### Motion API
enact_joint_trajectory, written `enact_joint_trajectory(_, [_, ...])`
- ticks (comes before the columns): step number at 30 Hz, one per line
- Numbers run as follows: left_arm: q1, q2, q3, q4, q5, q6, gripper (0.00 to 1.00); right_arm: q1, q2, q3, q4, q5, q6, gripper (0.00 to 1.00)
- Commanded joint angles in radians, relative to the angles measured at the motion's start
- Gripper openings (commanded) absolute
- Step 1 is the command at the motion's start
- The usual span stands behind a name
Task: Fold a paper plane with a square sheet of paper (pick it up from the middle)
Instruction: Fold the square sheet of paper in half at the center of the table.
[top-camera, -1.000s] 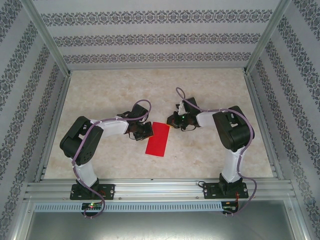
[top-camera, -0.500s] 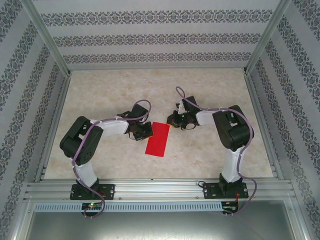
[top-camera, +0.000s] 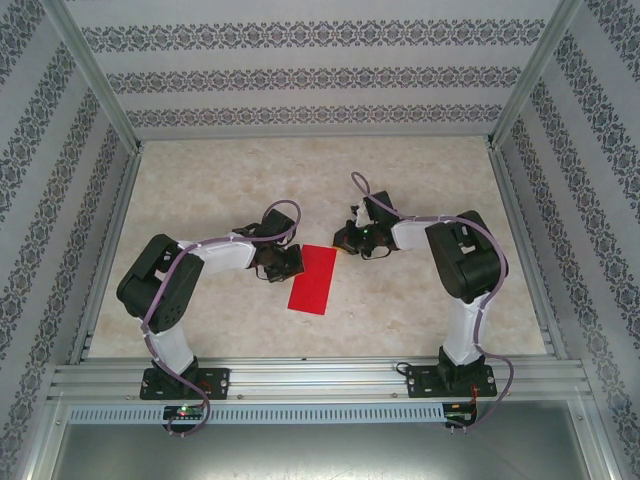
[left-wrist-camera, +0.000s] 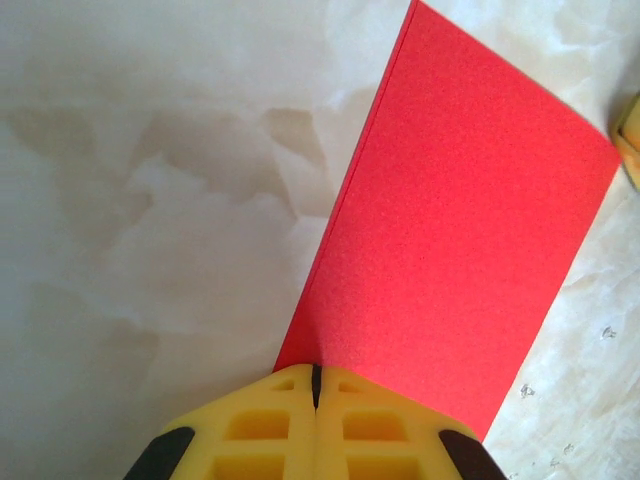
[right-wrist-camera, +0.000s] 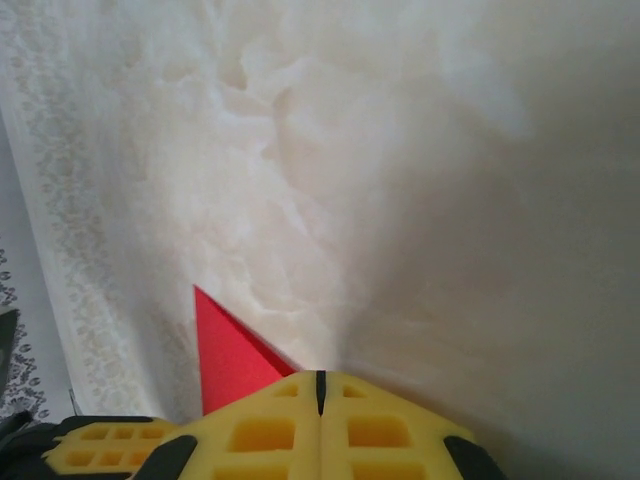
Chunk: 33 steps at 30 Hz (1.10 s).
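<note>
The square sheet of paper (top-camera: 314, 279) lies flat on the table as a bright red rectangle, folded in half, its long side running away from the arms. My left gripper (top-camera: 290, 262) is shut, and its yellow tips rest on the sheet's left long edge (left-wrist-camera: 460, 220). In the left wrist view the left gripper (left-wrist-camera: 316, 372) shows closed jaws with nothing between them. My right gripper (top-camera: 343, 243) is also shut and sits at the sheet's far right corner. In the right wrist view the right gripper (right-wrist-camera: 320, 378) has a red corner of the paper (right-wrist-camera: 225, 355) poking out to its left.
The table (top-camera: 420, 190) is a pale marbled surface with patterned walls on three sides and an aluminium frame rail (top-camera: 320, 375) at the near edge. The left gripper's yellow fingers (right-wrist-camera: 100, 445) show in the right wrist view's bottom left corner.
The left arm's elbow has edged slightly to the left. The paper and both grippers stay almost where they were, both still shut.
</note>
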Motion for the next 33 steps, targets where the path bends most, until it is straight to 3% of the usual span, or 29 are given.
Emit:
enact_joint_trajectory(1, [-0.009, 0.002, -0.031, -0.091, -0.048, 0.013, 0.0, -0.002, 0.042, -0.024, 0.023, 0.002, 0.008, 0.05])
enact_joint_trajectory(10, [-0.009, 0.006, -0.036, -0.079, -0.051, 0.006, 0.0, 0.006, -0.129, -0.004, -0.052, -0.011, -0.013, 0.07])
enact_joint_trajectory(17, [-0.009, 0.006, -0.045, -0.064, -0.056, 0.001, 0.0, 0.076, -0.23, -0.08, -0.05, 0.011, -0.001, 0.07])
enact_joint_trajectory(25, [-0.009, 0.008, -0.044, -0.063, -0.051, 0.013, 0.0, 0.119, -0.211, -0.209, 0.059, 0.025, 0.054, 0.07])
enact_joint_trajectory(33, [-0.009, 0.009, -0.041, -0.065, -0.051, 0.014, 0.0, 0.129, -0.214, -0.248, 0.036, 0.045, 0.035, 0.08])
